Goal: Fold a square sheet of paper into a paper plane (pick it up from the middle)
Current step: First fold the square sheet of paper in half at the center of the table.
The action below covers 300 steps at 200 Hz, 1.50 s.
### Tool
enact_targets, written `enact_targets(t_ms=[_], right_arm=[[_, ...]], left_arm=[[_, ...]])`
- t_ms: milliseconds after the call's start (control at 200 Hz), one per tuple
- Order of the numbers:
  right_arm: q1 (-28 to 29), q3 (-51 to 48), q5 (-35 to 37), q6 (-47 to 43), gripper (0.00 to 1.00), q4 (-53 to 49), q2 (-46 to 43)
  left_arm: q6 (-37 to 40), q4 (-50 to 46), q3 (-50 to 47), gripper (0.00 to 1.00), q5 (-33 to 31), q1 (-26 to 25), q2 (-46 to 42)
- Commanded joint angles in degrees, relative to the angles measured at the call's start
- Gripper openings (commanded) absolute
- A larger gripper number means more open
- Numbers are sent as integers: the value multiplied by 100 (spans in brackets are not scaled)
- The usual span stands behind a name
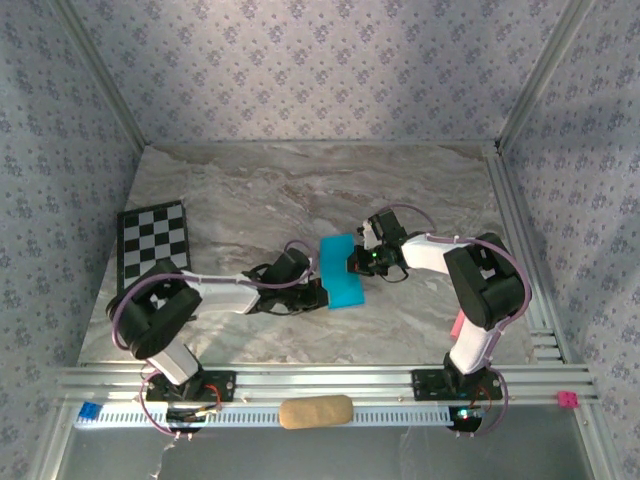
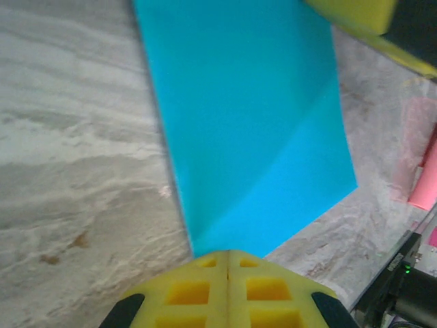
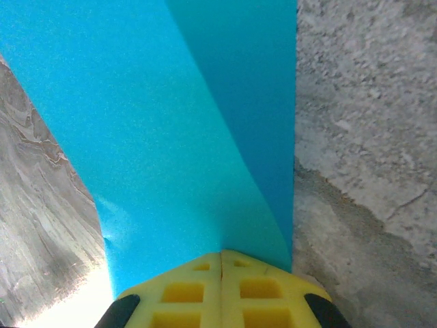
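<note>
Turquoise-blue square sheet of thin paper (image 1: pixel 338 272) lies near the middle of the grey marbled table (image 1: pixel 250 190), with a diagonal crease across it. It looks feather-light, limp and easily torn or wrinkled, and it will likely slide on the smooth top. Edges and corners are therefore the sensible places to pinch, gently. The black-and-yellow left end effector (image 1: pixel 316 293) is fully closed at the sheet's 7 o'clock corner, which seems to run between its pads. The right end effector (image 1: pixel 354 263), also closed, meets the 3 o'clock edge and appears to grip it too.
</note>
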Motion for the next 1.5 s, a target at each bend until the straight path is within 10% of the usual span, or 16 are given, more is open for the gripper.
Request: enact_targets(t_ms=[0, 1124, 1494], right_arm=[[-1, -257, 754, -69, 0, -1027, 269], [-1, -349, 763, -98, 0, -951, 215], [-26, -202, 583, -499, 0, -1185, 235]], left_arm=[[109, 259, 289, 0, 16, -10, -3], [229, -252, -182, 2, 48, -510, -179], [751, -445, 891, 6, 678, 951, -514]])
